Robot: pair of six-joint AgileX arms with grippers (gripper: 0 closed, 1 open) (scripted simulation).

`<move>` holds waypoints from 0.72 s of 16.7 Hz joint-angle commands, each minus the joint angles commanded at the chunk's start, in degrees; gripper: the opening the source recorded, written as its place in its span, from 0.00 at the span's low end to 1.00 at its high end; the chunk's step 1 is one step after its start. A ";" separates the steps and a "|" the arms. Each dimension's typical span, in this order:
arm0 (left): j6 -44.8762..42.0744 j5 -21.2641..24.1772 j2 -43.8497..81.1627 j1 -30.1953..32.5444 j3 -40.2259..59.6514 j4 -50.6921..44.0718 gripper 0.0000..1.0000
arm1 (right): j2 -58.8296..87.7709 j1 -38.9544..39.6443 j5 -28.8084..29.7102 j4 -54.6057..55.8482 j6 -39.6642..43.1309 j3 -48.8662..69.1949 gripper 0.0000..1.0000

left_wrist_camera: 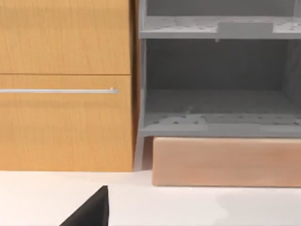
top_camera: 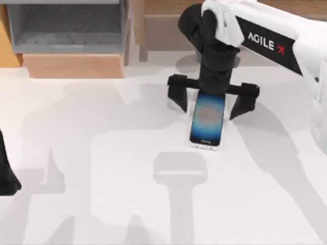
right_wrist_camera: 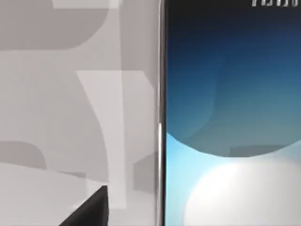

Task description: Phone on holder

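Observation:
The phone (top_camera: 206, 122) lies flat on the white table, screen up, its white-silver edge toward the front. My right gripper (top_camera: 210, 98) hangs over the phone's far end, open wide, with one black finger on each side and both apart from the phone's edges. In the right wrist view the blue-and-pale screen of the phone (right_wrist_camera: 230, 117) is very close, beside bare table. The holder (top_camera: 180, 171), a pale grey stand, sits behind the phone. My left arm (top_camera: 6, 176) is parked at the table's left edge.
A grey shelf unit (top_camera: 66, 25) stands at the back left on a wooden base (top_camera: 71, 65). A wooden cabinet with a metal handle (left_wrist_camera: 66, 89) is beside the shelf unit. The table's left and front areas are bare white surface.

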State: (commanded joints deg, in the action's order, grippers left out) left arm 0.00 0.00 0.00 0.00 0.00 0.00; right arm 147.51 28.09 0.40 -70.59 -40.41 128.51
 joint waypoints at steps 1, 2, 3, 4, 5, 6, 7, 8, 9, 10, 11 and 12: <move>0.00 0.00 0.00 0.00 0.00 0.00 1.00 | 0.21 0.04 0.00 2.19 -0.04 -2.03 1.00; 0.00 0.00 0.00 0.00 0.00 0.00 1.00 | 0.40 0.08 0.00 3.77 -0.09 -3.58 1.00; 0.00 0.00 0.00 0.00 0.00 0.00 1.00 | 0.55 0.11 0.01 4.73 -0.12 -4.52 1.00; 0.00 0.00 0.00 0.00 0.00 0.00 1.00 | 0.62 0.13 0.01 5.09 -0.14 -4.86 1.00; 0.00 0.00 0.00 0.00 0.00 0.00 1.00 | 0.62 0.13 0.01 5.09 -0.14 -4.86 1.00; 0.00 0.00 0.00 0.00 0.00 0.00 1.00 | 0.62 0.13 0.01 5.09 -0.14 -4.86 1.00; 0.00 0.00 0.00 0.00 0.00 0.00 1.00 | 0.62 0.13 0.01 5.09 -0.14 -4.86 1.00; 0.00 0.00 0.00 0.00 0.00 0.00 1.00 | 0.62 0.13 0.01 5.09 -0.14 -4.86 0.92; 0.00 0.00 0.00 0.00 0.00 0.00 1.00 | 0.62 0.13 0.01 5.09 -0.14 -4.86 0.85; 0.00 0.00 0.00 0.00 0.00 0.00 1.00 | 0.62 0.13 0.01 5.09 -0.14 -4.86 0.77; 0.00 0.00 0.00 0.00 0.00 0.00 1.00 | 0.62 0.13 0.01 5.09 -0.14 -4.86 0.70; 0.00 0.00 0.00 0.00 0.00 0.00 1.00 | 0.62 0.13 0.01 5.09 -0.14 -4.86 0.62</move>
State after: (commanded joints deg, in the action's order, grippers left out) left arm 0.00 0.00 0.00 0.00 0.00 0.00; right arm 148.13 28.22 0.41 -65.50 -40.55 123.65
